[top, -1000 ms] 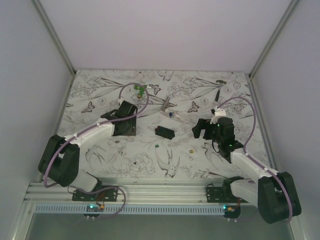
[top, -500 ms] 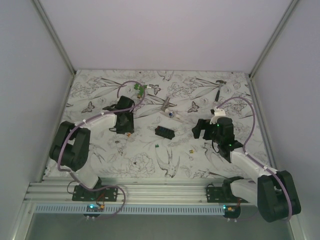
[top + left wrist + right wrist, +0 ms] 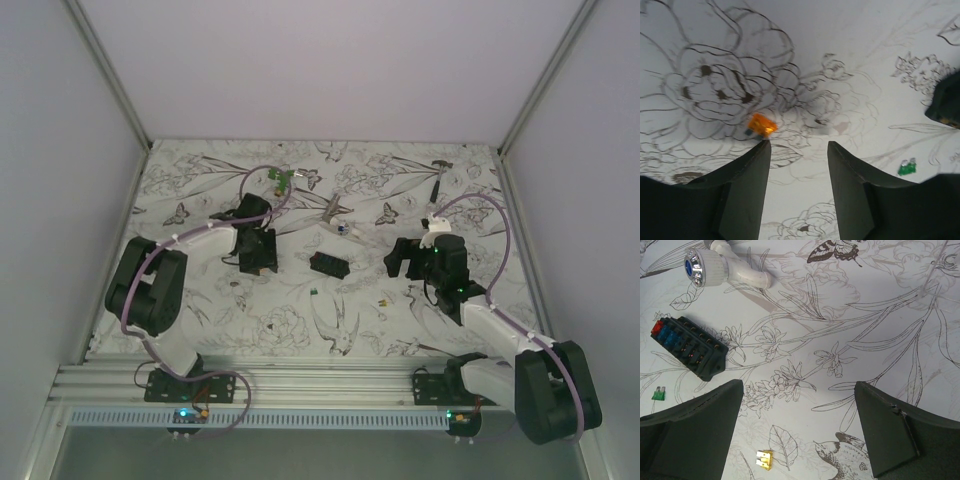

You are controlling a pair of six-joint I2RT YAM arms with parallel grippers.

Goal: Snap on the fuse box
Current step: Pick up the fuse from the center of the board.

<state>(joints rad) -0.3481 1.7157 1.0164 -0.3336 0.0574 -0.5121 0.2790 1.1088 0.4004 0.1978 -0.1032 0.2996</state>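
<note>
The fuse box lies loose at centre frame in the top view (upper left for the right wrist camera), both the left gripper and right gripper spread empty — it looks light, stiff plastic, best pinched across its long sides.

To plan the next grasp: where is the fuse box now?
In the top view, the fuse box lies near the centre, between the left gripper and the right gripper, touching neither, with a small green fuse just on its near side.
</note>
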